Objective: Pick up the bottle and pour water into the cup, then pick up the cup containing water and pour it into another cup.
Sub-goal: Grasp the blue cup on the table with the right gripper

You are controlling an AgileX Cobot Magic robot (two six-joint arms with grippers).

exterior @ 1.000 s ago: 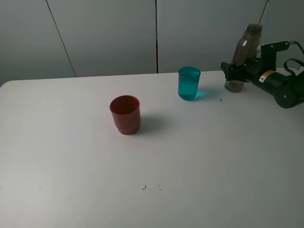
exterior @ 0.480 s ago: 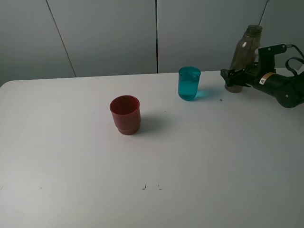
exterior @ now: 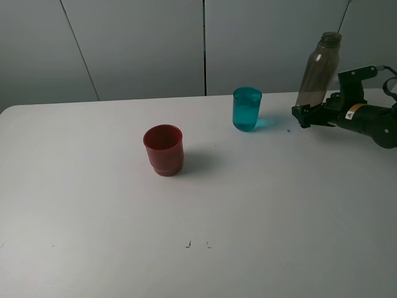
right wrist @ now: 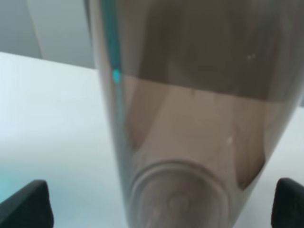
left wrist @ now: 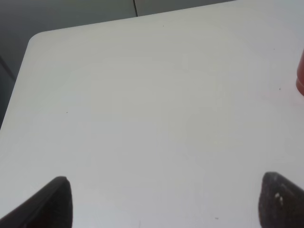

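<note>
The smoky grey-brown bottle (exterior: 319,68) stands at the table's back right and looks empty. My right gripper (exterior: 304,116) is open, with its fingers on either side of the bottle's base and gaps between them and the bottle. The bottle fills the right wrist view (right wrist: 190,118) between the two fingertips (right wrist: 23,204). The teal cup (exterior: 247,108) stands to the left of the bottle. The red cup (exterior: 164,149) stands nearer the table's middle. My left gripper (left wrist: 166,204) is open and empty over bare table, out of the exterior view.
The white table (exterior: 205,248) ends at a grey panelled wall (exterior: 136,43) behind the cups. In the left wrist view the table's corner (left wrist: 35,40) shows, and a sliver of the red cup (left wrist: 300,76) at the picture's edge.
My right gripper has moved down the bottle to its base and slightly right. The bottle and both cups have stayed in place.
</note>
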